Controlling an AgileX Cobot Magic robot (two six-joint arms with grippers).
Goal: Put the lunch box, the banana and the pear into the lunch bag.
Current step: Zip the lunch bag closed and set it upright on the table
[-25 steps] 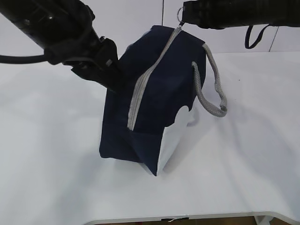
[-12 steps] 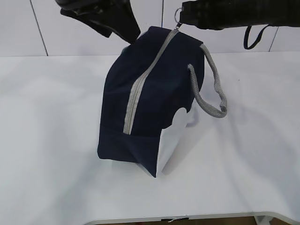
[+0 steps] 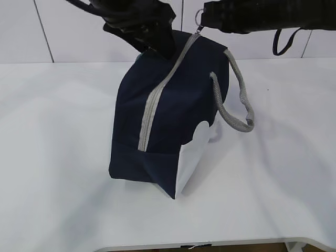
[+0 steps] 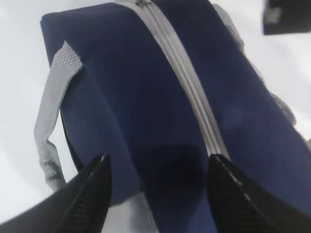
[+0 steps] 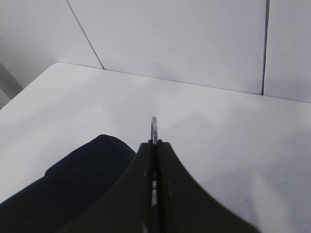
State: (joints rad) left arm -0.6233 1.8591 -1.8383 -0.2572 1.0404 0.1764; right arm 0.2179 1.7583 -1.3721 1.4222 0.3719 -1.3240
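Note:
The navy lunch bag [image 3: 173, 115] stands tilted on the white table, its grey zipper [image 3: 155, 100] shut along the top. My right gripper [image 3: 206, 20] is shut on the zipper's ring pull [image 5: 154, 128] at the bag's far top end, holding it up. My left gripper [image 3: 157, 44] is open, hovering just over the bag's top beside the zipper; in the left wrist view its fingertips [image 4: 99, 167] straddle the bag fabric [image 4: 146, 97]. The lunch box, banana and pear are not in view.
A grey webbing handle [image 3: 236, 100] hangs off the bag's right side, another shows in the left wrist view [image 4: 51, 111]. A white patch [image 3: 194, 152] covers the bag's front corner. A white wall stands behind the table [image 3: 52, 157].
My left arm has lifted from the bag's left side and swung right, over the top of the bag. The bag has settled slightly. The right gripper has kept still.

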